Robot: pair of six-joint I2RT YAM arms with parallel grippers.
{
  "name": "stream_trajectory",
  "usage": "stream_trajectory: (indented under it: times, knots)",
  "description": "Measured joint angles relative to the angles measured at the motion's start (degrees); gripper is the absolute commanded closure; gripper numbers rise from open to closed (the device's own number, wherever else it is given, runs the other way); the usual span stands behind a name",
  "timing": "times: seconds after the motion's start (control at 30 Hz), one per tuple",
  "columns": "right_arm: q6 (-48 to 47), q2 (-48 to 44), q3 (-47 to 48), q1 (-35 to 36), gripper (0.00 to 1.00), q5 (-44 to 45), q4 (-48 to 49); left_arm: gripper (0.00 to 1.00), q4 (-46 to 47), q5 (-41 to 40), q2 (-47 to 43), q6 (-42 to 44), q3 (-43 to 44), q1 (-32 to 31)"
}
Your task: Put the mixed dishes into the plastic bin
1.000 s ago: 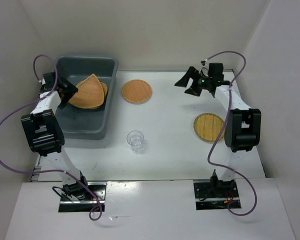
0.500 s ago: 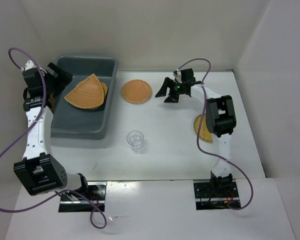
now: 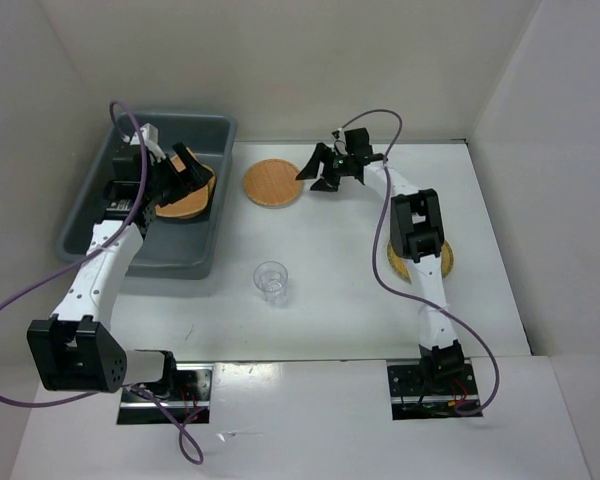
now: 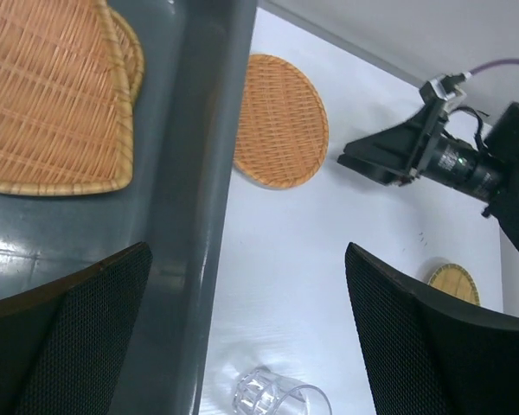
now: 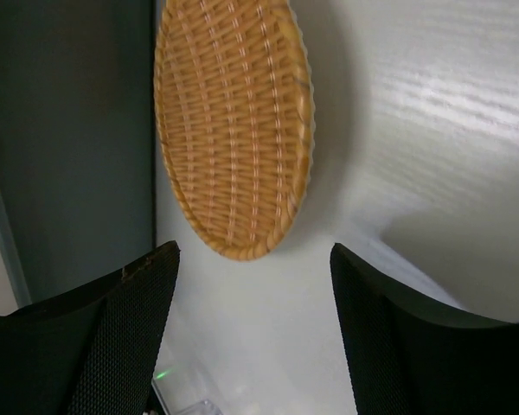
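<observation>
The grey plastic bin [image 3: 140, 250] stands at the left and holds two stacked orange woven trays [image 3: 188, 200]; the left wrist view shows the top one [image 4: 52, 104] lying on the other. My left gripper [image 3: 185, 172] hovers open and empty over the bin's right side [image 4: 248, 259]. An orange round tray [image 3: 273, 183] lies flat on the table just right of the bin. My right gripper [image 3: 318, 172] is open at that tray's right edge, the tray [image 5: 233, 130] just ahead of its fingertips [image 5: 255, 259], untouched. A clear cup [image 3: 271, 281] stands mid-table. A yellower round tray [image 3: 435, 262] lies partly under the right arm.
The bin's right wall [image 4: 199, 173] runs between the stacked trays and the round tray [image 4: 279, 121]. White walls close the table at the back and both sides. The right arm's link [image 3: 412, 225] hangs over the yellower tray. Purple cables loop from both arms.
My left arm swung from the bin's left side to above the trays inside. My right gripper travelled left across the table to the round tray, and its jaws narrowed somewhat.
</observation>
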Motion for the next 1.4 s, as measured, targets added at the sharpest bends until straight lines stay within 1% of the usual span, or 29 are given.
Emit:
stream_trajectory:
  times: [0.1, 0.2, 0.27, 0.3, 0.37, 0.4, 0.5, 0.53, 0.6, 0.7, 0.83, 0.9, 1.0, 1.13, 1.27, 1.4]
  knots:
    - [0.63, 3.63, 5.44, 0.35, 0.26, 0.00, -1.05, 0.01, 0.04, -1.03, -1.18, 1.46, 0.00, -1.70]
    - [0.94, 6.45, 9.55, 0.68, 0.26, 0.48, -3.04, 0.01, -0.13, -3.10, -1.38, 4.42, 0.39, -5.81]
    - [0.92, 7.08, 10.43, 0.83, 0.26, 1.27, -4.72, 0.01, -1.01, -5.42, -0.22, 7.63, 1.88, -10.49]
    - [0.92, 7.08, 10.49, 0.87, 0.23, 1.60, -5.22, 0.01, -1.01, -6.86, 0.83, 9.31, 3.10, -13.46]
    - [0.83, 6.75, 10.49, 0.76, 0.23, 2.23, -5.81, 0.01, -0.87, -10.12, 3.91, 13.49, 6.01, -19.91]
    - [0.79, 6.32, 10.12, 0.48, 0.20, 2.86, -5.99, 0.01, -0.83, -11.78, 5.77, 15.52, 7.65, -23.06]
    - [1.16, 1.75, 3.56, -0.39, 0.16, 4.46, -5.77, 0.01, 0.22, -18.64, 12.33, 22.69, 12.00, -31.26]
    - [1.86, -1.09, -0.72, -1.16, 0.13, 4.90, -4.83, 0.01, 0.61, -20.63, 14.73, 24.96, 13.07, -33.40]
    - [3.39, -8.20, -10.23, -3.61, 0.11, 5.14, -3.50, 0.01, 1.25, -24.04, 19.17, 28.76, 14.56, -36.24]
    - [5.49, -20.15, -22.56, -10.40, 0.08, 4.94, -0.39, 0.01, 1.95, -28.50, 25.53, 33.09, 15.30, -37.59]
    - [5.81, -33.83, -29.62, -19.93, 0.07, 5.33, 3.08, 0.01, 2.56, -33.38, 32.17, 37.16, 15.45, -37.77]
    - [5.68, -40.68, -32.83, -22.32, 0.07, 5.51, 4.59, 0.01, 2.93, -36.24, 35.43, 38.88, 16.74, -37.90]
    - [5.33, -48.48, -36.37, -22.05, 0.06, 4.83, 6.08, 0.01, 4.42, -39.41, 39.82, 41.77, 18.88, -38.56]
    - [4.17, -53.24, -38.23, -21.49, 0.06, 3.34, 6.05, 0.01, 5.64, -42.10, 44.76, 44.98, 22.14, -39.74]
    - [3.17, -54.01, -40.09, -22.23, 0.06, 2.67, 5.92, 0.01, 7.93, -44.92, 49.88, 48.87, 26.05, -40.57]
    - [3.39, -54.34, -44.04, -22.43, 0.06, 1.46, 6.05, 0.01, 10.03, -48.24, 54.10, 52.89, 27.52, -41.11]
